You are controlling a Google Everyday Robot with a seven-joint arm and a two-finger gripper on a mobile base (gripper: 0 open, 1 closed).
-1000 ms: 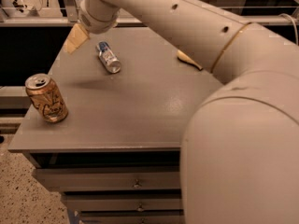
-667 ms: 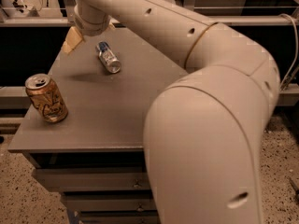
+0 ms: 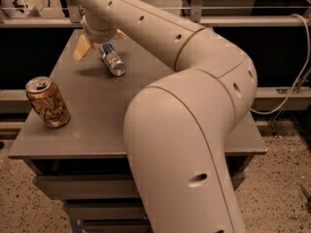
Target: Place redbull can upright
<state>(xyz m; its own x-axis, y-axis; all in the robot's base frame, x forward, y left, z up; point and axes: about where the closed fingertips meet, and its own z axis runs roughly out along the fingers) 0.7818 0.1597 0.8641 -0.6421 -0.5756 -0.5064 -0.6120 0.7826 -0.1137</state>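
The redbull can (image 3: 113, 60) lies on its side at the far left of the grey table (image 3: 97, 115), silver with blue patches, its silver end pointing toward me. My gripper (image 3: 99, 43) hangs from the wrist just above and behind the can's far end. It is open: one tan finger (image 3: 81, 48) stands left of the can and the other shows at the right by the wrist. It holds nothing.
A wider gold-orange can (image 3: 47, 103) stands upright near the table's front left edge. My arm's big elbow and forearm (image 3: 194, 130) cover the right half of the table. Drawers sit under the tabletop. Dark shelving and rails run behind.
The arm's elbow has swung to the left and fills less of the view. The gripper stays over the can's far end, slightly lower. Neither can has moved.
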